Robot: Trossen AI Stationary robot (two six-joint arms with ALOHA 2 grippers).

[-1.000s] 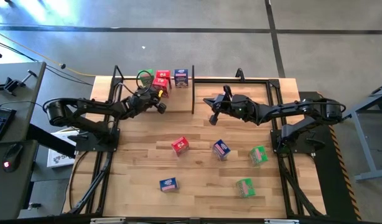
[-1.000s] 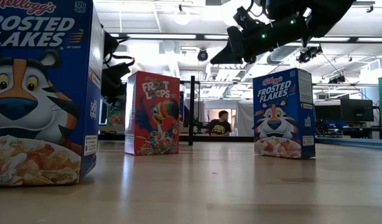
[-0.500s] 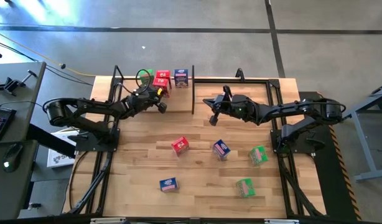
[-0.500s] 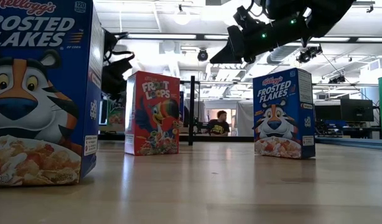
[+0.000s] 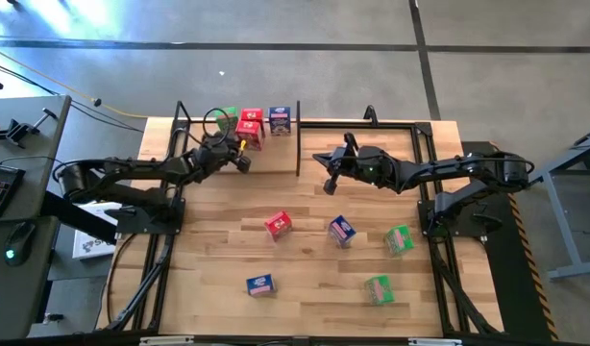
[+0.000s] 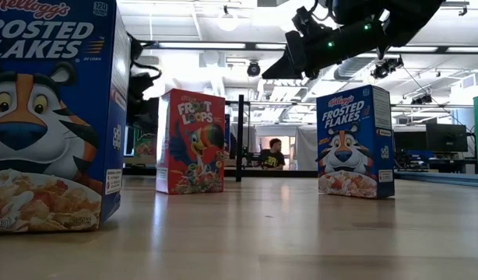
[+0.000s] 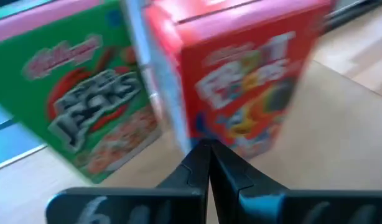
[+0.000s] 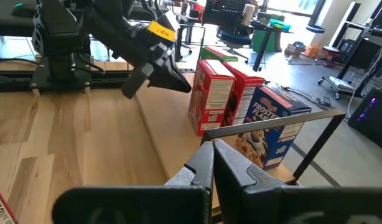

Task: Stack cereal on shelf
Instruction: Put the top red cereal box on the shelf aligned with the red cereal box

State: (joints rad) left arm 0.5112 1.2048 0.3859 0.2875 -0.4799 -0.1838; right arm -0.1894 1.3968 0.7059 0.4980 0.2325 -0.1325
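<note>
Five loose cereal boxes are sitting out on the tabletop (image 5: 218,279) in front of me: a red one (image 5: 278,225), a blue one (image 5: 342,231), a green one (image 5: 400,239), another blue one (image 5: 260,284) and another green one (image 5: 377,288) nearer the front edge. Four more are already standing on the shelf (image 5: 204,130) at the back left: a green box (image 7: 91,118), two red ones (image 8: 209,101) one in front of the other, and a blue Frosted Flakes box (image 8: 275,129) at the end of the row, next to the black divider (image 5: 298,144).

I'm hovering the left gripper (image 5: 239,161) right in front of that row. Its fingers (image 7: 206,165) are pressed together with nothing between them, and they're pointing at the gap between the green box and the nearest red one, so those two boxes are filling pretty much the whole left wrist view.

I'm keeping the right gripper (image 5: 329,183) up in the air just on the other side of the divider, fingers closed together and empty too. From its wrist camera I'm seeing the left arm (image 8: 125,37) reaching in beside the shelved boxes, with the shelf's thin black frame post (image 8: 315,146) crossing in front of the blue box. A person (image 6: 274,154) is sitting in the room far behind the table.
</note>
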